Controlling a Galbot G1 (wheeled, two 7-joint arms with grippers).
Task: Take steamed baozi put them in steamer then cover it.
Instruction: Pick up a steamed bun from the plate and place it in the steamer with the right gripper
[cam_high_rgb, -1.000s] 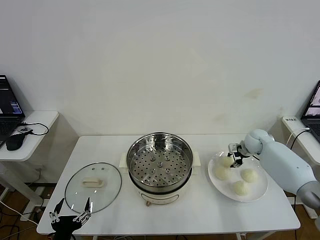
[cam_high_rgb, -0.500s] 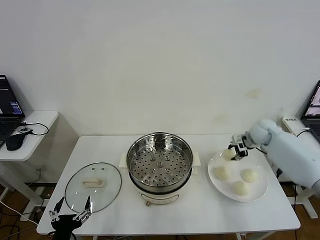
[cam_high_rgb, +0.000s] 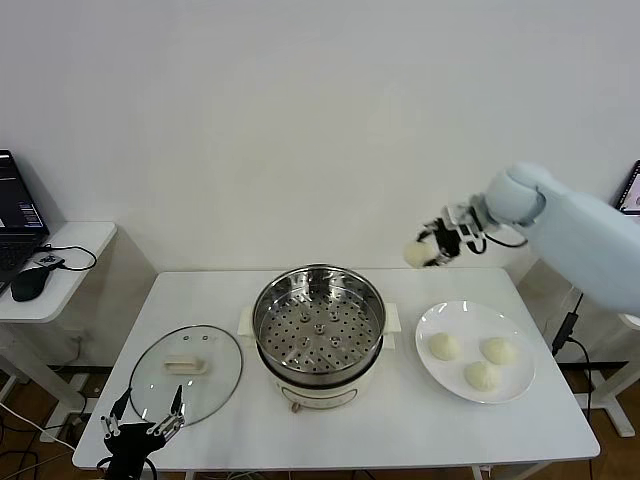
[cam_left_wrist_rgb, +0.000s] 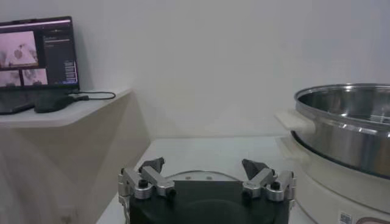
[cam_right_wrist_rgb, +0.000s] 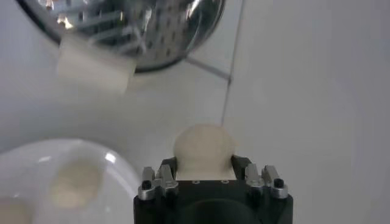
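Head view showed one baozi (cam_high_rgb: 417, 254) pinched between the fingers of my right gripper (cam_high_rgb: 432, 247), in the air beyond the steamer (cam_high_rgb: 319, 334) rim and not yet over the tray. I counted no buns inside; three remaining buns (cam_high_rgb: 482, 375) lay on the plate (cam_high_rgb: 523, 381) below the fingers. My left gripper (cam_high_rgb: 140, 430) hung parked, fingers spread, beside the cover (cam_high_rgb: 187, 372). I judged four placements and covering remained.

no readable text, small label on steamer (cam_left_wrist_rgb: 345, 217) base illegible, laptop screen (cam_left_wrist_rgb: 38, 58) writing too small
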